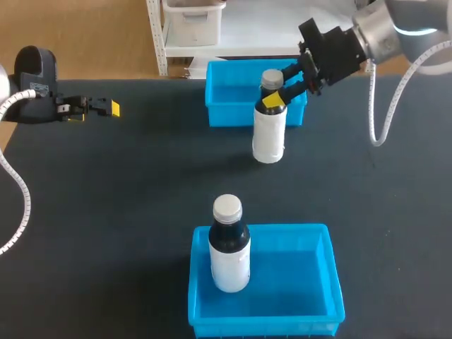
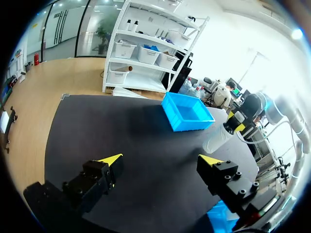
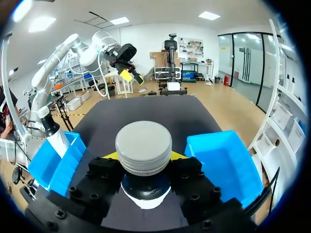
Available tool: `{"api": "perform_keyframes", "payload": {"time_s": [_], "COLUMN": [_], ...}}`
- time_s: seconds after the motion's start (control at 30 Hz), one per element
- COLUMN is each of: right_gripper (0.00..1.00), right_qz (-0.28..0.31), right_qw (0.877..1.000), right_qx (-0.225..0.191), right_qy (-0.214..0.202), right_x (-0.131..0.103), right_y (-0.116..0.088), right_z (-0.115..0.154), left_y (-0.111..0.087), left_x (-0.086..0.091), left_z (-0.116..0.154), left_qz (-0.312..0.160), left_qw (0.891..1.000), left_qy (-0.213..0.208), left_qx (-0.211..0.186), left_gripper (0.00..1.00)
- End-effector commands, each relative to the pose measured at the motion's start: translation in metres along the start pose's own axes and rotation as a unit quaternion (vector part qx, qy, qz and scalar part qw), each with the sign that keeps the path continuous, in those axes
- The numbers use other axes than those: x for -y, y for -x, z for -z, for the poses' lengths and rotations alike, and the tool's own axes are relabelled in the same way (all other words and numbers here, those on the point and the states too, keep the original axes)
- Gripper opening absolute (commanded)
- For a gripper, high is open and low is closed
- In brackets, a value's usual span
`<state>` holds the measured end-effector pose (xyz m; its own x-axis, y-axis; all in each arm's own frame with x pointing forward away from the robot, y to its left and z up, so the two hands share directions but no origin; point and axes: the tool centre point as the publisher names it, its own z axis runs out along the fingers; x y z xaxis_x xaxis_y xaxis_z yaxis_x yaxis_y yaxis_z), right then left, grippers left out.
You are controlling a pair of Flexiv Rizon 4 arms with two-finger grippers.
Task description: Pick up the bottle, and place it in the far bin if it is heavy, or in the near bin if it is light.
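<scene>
A white bottle (image 1: 269, 131) with a dark neck and grey cap stands just in front of the far blue bin (image 1: 226, 116). My right gripper (image 1: 277, 95) is shut on its neck, a yellow-tipped finger on each side. In the right wrist view the grey cap (image 3: 144, 145) sits between the fingers of that gripper (image 3: 144, 159). Whether the base touches the table I cannot tell. My left gripper (image 1: 106, 108) hangs open and empty at the far left, well away from the bottle (image 2: 216, 141); its own view shows the gripper (image 2: 160, 160) spread wide.
The near blue bin (image 1: 332, 282) at the front holds a second, similar bottle (image 1: 229, 247) standing upright. In the right wrist view this bin (image 3: 53, 165) lies to one side of the gripper and the far bin (image 3: 223, 160) to the other.
</scene>
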<state>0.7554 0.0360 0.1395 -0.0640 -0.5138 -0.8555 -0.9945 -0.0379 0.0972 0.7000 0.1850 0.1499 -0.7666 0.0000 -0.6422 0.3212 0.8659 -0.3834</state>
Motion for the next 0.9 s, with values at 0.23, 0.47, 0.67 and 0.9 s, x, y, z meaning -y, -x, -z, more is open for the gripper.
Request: {"api": "perform_keyframes", "payload": {"time_s": [0.23, 0.47, 0.67, 0.9], "right_gripper": [0.33, 0.30, 0.34, 0.34], "right_qz": [-0.010, -0.034, -0.058, -0.079], "right_qw": [1.000, 0.998, 0.995, 0.990], "right_qx": [-0.006, -0.009, -0.017, -0.028], "right_qy": [-0.029, -0.050, -0.076, -0.115], "right_x": [-0.014, -0.021, -0.026, -0.029], "right_y": [0.001, -0.014, -0.027, -0.037], "right_z": [0.033, 0.061, 0.090, 0.130], "left_y": [0.000, 0.000, 0.000, 0.000], "left_x": [0.000, 0.000, 0.000, 0.000], "left_z": [0.000, 0.000, 0.000, 0.000], "left_qz": [0.000, 0.000, 0.000, 0.000], "left_qw": [1.000, 1.000, 1.000, 1.000], "left_qy": [0.000, 0.000, 0.000, 0.000], "left_qx": [0.000, 0.000, 0.000, 0.000], "left_gripper": [1.00, 1.00, 1.00, 1.00]}}
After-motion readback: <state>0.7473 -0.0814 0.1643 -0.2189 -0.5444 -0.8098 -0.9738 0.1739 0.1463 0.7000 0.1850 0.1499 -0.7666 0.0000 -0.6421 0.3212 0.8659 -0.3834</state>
